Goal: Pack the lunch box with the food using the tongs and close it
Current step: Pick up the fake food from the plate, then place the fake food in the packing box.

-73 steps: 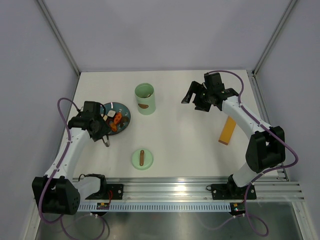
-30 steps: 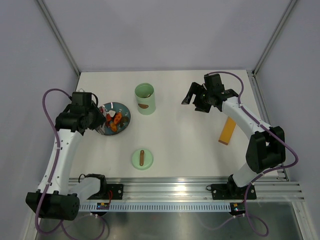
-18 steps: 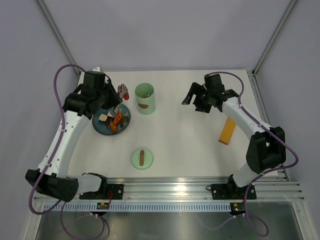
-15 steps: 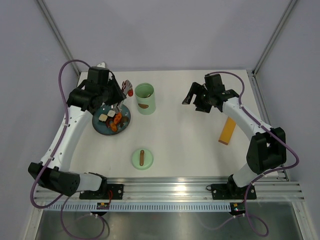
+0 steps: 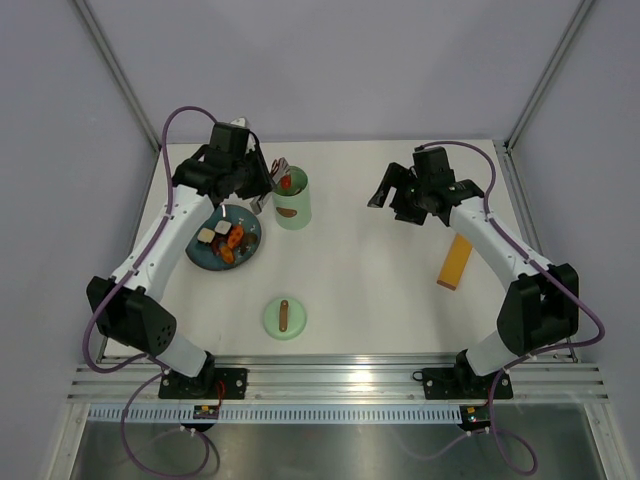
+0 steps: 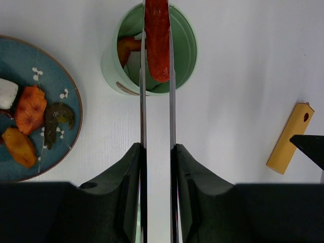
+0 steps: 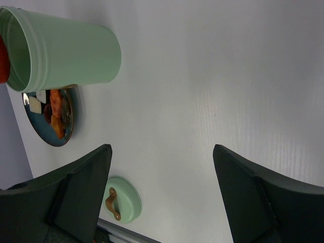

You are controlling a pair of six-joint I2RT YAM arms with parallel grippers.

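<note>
My left gripper is shut on the silver tongs. The tongs pinch a red piece of food right over the open mouth of the mint-green lunch box. An orange piece lies inside the box. More food sits on the blue plate. The green lid lies handle up near the front edge. My right gripper hangs open and empty to the right of the box.
A flat orange-yellow strip lies at the table's right side, under my right arm. Grey walls close the table on three sides. A metal rail runs along the front edge.
My left arm has lifted the tongs with the red piece off the plate and swung them back and right, to above the lunch box. The right arm has hardly moved.
</note>
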